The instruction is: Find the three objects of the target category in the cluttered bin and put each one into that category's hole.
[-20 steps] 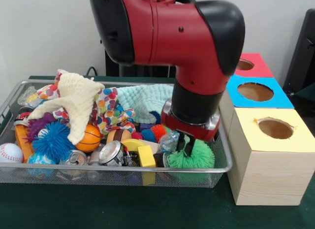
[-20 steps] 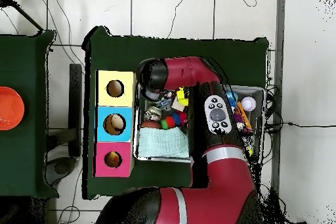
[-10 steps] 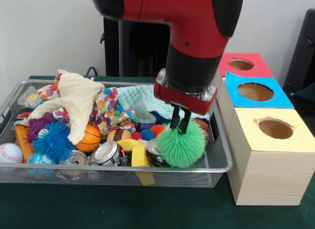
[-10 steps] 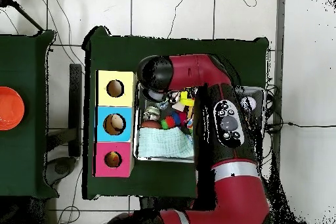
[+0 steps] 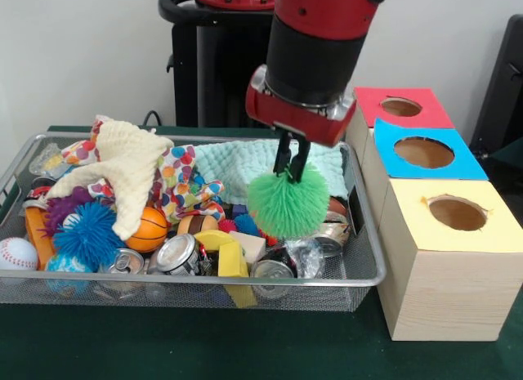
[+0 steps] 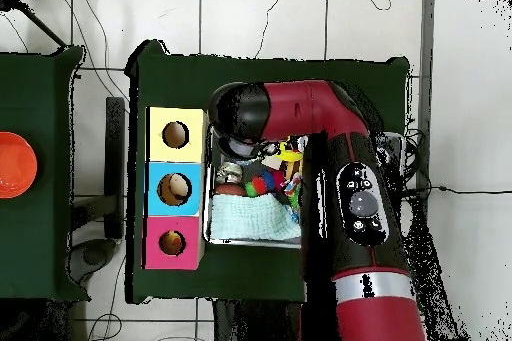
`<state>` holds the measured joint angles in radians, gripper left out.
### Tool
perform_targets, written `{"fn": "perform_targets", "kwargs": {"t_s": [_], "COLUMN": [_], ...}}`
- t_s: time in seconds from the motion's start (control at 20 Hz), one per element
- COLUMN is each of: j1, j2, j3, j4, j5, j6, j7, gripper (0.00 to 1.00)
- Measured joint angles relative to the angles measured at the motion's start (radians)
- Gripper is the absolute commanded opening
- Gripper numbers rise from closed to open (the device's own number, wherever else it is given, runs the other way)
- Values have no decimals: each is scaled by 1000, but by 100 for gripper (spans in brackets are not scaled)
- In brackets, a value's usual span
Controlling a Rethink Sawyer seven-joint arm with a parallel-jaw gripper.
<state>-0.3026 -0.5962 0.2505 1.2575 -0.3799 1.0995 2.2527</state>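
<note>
In the front view my gripper (image 5: pixel 290 172) is shut on a green spiky ball (image 5: pixel 288 203), which hangs above the right part of the wire bin (image 5: pixel 98 279), clear of the clutter. A blue spiky ball (image 5: pixel 87 233) and a purple one (image 5: pixel 64 207) lie at the bin's left end. Right of the bin stand the boxes with holes: yellow (image 5: pixel 458 213) nearest, then blue (image 5: pixel 424 152), then red (image 5: pixel 401 107). In the overhead view the arm (image 6: pixel 300 117) hides the gripper and the green ball; the yellow box (image 6: pixel 176 134) lies just beside the arm's end.
The bin also holds cans (image 5: pixel 186 253), a yellow block (image 5: pixel 231 259), an orange ball (image 5: pixel 150 228), a baseball (image 5: pixel 16 253), a cream cloth (image 5: pixel 131 163) and a mint cloth (image 5: pixel 237 163). An orange dish (image 6: pixel 12 165) sits on a separate table in the overhead view.
The gripper closed on the green spiky ball low in the bin's right corner and lifted it up and slightly to the left. A can where the ball lay is now uncovered.
</note>
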Motion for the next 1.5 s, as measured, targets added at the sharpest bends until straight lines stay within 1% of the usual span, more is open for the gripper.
{"fn": "perform_targets", "kwargs": {"t_s": [0.1, 0.4, 0.45, 0.7, 0.8, 0.95, 1.2, 1.25, 1.5], "j1": [-5, -18, -24, -33, -36, -42, -46, -48, -58], "j2": [-24, -66, -85, -121, -142, -188, -237, -261, -272], "j3": [0, 0, 0, 0, 0, 4, 8, 14, 34], "j4": [19, 64, 88, 134, 163, 228, 303, 348, 386], "j5": [0, 0, 0, 1, 1, 11, 18, 18, 20], "j6": [3, 3, 3, 2, 2, 2, 2, 1, -20], "j7": [0, 0, 0, 0, 0, 0, 0, 0, 0], "gripper": [0, 0, 0, 0, 0, 0, 0, 100, 100]}}
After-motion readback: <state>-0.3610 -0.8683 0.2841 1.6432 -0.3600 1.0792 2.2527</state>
